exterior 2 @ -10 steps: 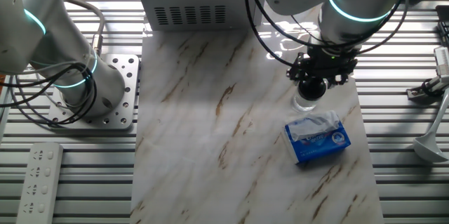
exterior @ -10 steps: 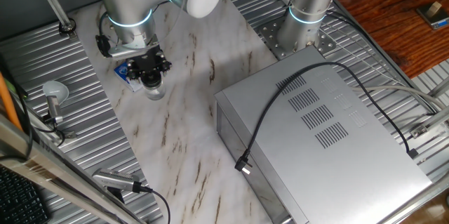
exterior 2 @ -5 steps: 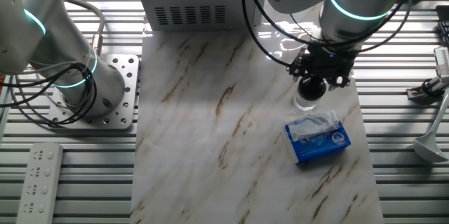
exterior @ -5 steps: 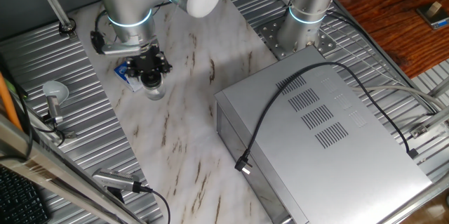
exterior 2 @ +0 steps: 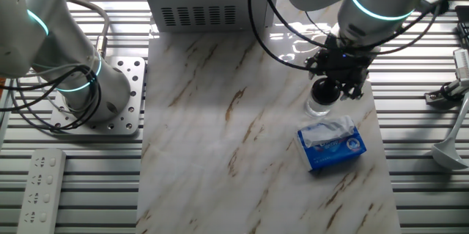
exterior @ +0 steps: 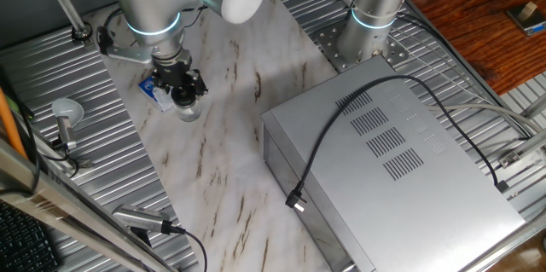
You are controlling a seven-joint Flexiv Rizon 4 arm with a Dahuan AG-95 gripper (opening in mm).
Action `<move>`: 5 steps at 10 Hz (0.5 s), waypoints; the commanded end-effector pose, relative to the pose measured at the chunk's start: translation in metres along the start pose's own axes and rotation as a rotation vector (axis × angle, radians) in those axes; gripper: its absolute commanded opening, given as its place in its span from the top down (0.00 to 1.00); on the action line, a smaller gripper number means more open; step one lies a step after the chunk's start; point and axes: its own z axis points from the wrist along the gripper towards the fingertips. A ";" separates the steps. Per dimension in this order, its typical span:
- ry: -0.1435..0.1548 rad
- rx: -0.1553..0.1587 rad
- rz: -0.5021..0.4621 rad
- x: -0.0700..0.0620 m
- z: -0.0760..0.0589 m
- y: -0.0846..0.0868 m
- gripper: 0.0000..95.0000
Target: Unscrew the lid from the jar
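On the counter [exterior: 230, 127], take stock from the biggest thing down. The grey box [exterior: 392, 161] fills the side toward 4 o'clock in one fixed view and sits well apart from the work, so it is no obstacle to you. The arm [exterior: 153, 8] comes down at about 10 o'clock in that view, straight over the jar [exterior: 188, 112]. The blue packet [exterior 2: 331, 144] lies just beside the jar, toward 6 o'clock in the other fixed view; whether the two touch cannot be told.

The jar stands upright, only its clear lower part showing beneath the gripper [exterior 2: 328, 87]. The gripper looks open around the lid [exterior 2: 323, 91], which shows as a dark round cap between its fingers, though the gap itself is too small to confirm.

You appear to be turning the open hand between twists. Nothing holds the jar but the counter, so it may spin with the lid. Keep the wrist axis straight over the jar's centre and turn evenly, with a light downward press if the jar begins to turn. Lift only once the thread feels free. Keep any drift away from the packet, since a nudge there could tip the jar.
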 end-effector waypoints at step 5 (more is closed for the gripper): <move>-0.003 -0.057 0.632 0.002 -0.001 -0.001 0.40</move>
